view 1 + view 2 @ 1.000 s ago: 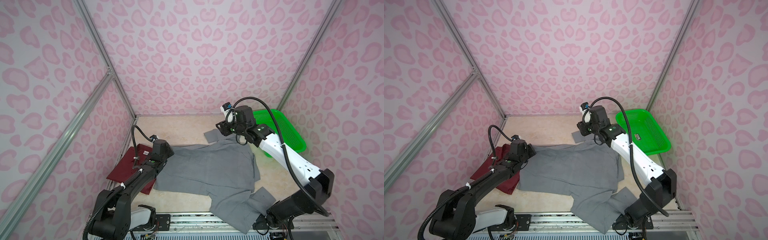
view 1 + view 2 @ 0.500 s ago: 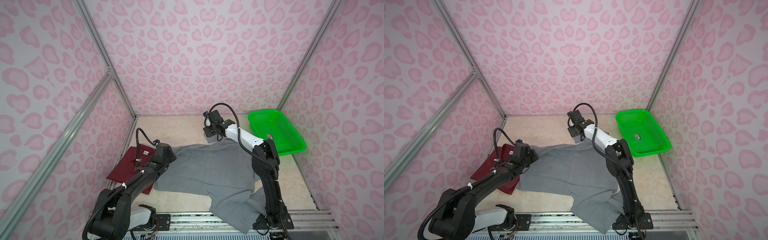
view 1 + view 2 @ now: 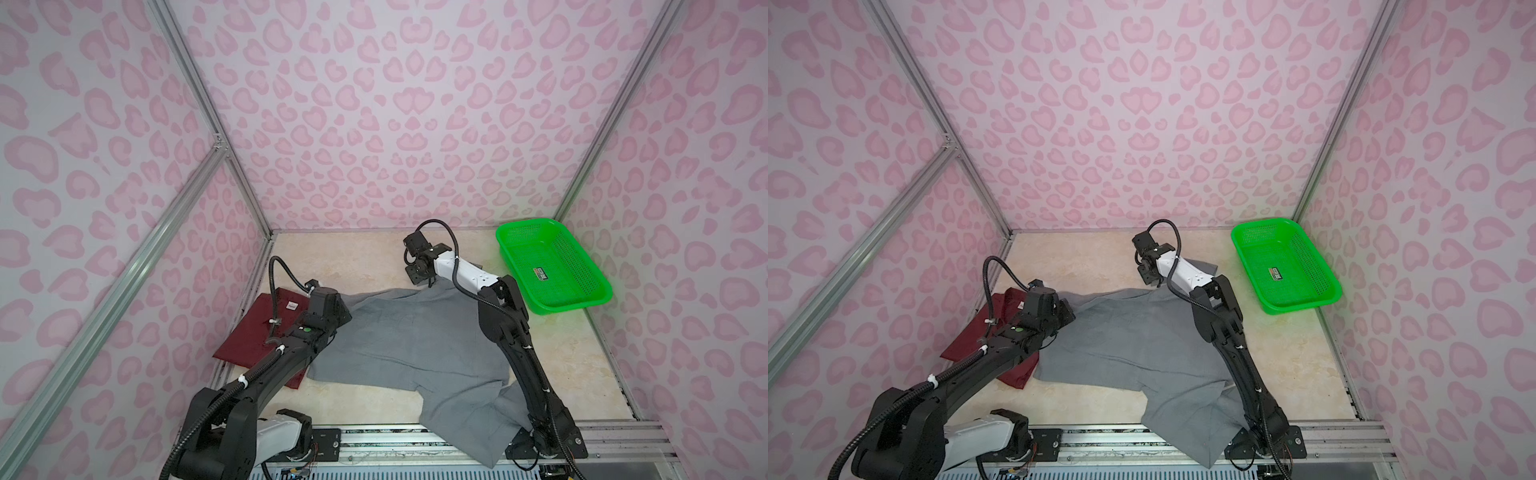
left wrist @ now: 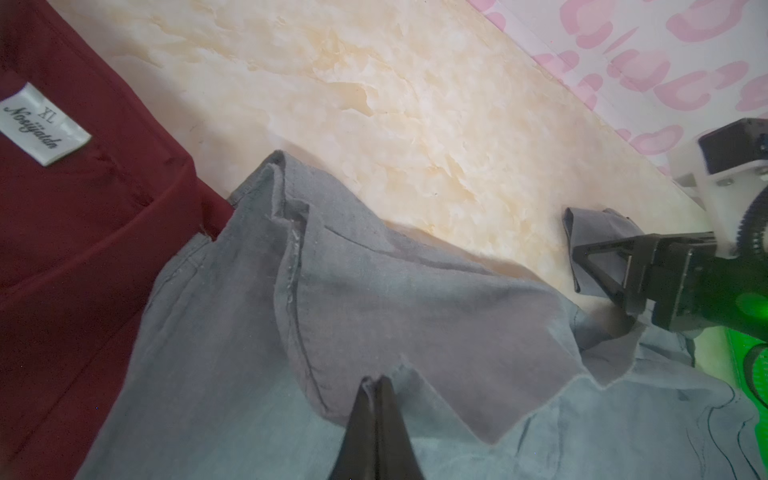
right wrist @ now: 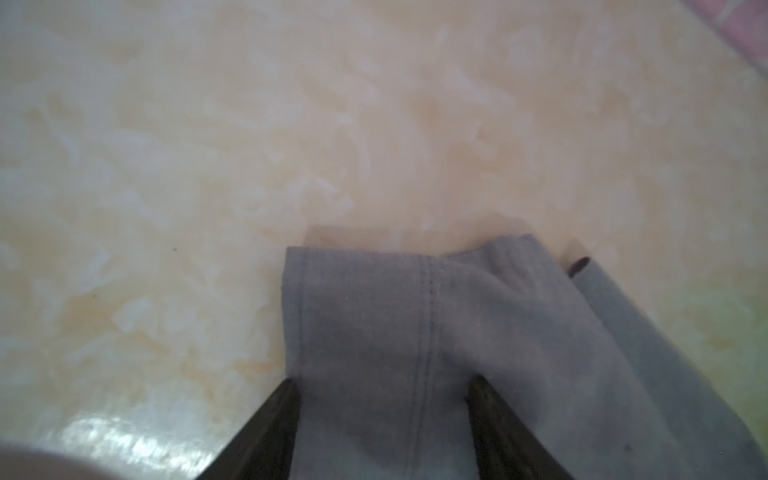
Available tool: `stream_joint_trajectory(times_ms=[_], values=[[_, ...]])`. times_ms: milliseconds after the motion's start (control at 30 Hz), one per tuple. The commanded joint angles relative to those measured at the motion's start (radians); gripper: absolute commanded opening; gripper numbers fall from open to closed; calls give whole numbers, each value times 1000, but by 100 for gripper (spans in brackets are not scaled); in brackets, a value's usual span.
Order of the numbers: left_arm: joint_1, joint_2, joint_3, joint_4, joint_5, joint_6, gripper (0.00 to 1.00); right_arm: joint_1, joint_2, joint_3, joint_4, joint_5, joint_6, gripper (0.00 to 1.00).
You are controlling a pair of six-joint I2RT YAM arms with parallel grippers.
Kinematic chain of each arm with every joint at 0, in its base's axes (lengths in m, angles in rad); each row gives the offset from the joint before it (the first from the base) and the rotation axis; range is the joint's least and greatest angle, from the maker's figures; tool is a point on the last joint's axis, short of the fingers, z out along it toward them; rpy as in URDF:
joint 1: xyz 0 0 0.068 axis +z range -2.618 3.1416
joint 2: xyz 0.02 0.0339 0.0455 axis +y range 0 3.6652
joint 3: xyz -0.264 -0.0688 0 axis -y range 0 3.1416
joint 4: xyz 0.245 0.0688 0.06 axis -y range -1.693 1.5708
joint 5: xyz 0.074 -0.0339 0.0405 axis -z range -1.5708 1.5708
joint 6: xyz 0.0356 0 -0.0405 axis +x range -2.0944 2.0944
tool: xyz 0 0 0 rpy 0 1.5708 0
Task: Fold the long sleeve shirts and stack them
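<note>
Hidden, cropped, blurry
Can't see whole maroon shirt (image 3: pixel 249 336): partly under L arm (image 3: pixel 291 353), cropped in L wrist view. Can't see grey shirt (image 5: pixel 415 332) sharply in R wrist view. Can't read basket (image 3: pixel 569 306) sticker (image 3: pixel 540 274), too small.

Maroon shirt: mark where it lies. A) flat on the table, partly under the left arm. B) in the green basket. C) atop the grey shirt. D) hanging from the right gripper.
A: both top views show the maroon shirt flat on the table, the left arm over it.
</note>
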Motion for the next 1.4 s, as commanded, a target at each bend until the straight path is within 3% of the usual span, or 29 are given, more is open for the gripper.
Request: stream_joint_trajectory(times_ms=[0,100,200,433,633,1067,1367], values=[[0,11,7,-11,-5,7,3,-11,17,-5,-38,-54,47,65],[0,13,8,-8,-7,7,3,-26,29,-20,-36,-113,67,58],[0,16,8,-10,-10,10,3,-42,46,-12,-53,-161,70,37],[0,19,10,-10,-16,16,3,-69,40,14,-68,-202,48,0],[0,31,27,0,-35,35,3,-74,-96,42,-58,-190,-11,0],[2,164,229,12,-134,105,3,-168,-783,-390,243,-201,17,0],[40,305,364,39,-165,131,3,-178,-1134,-528,300,-193,46,0]])
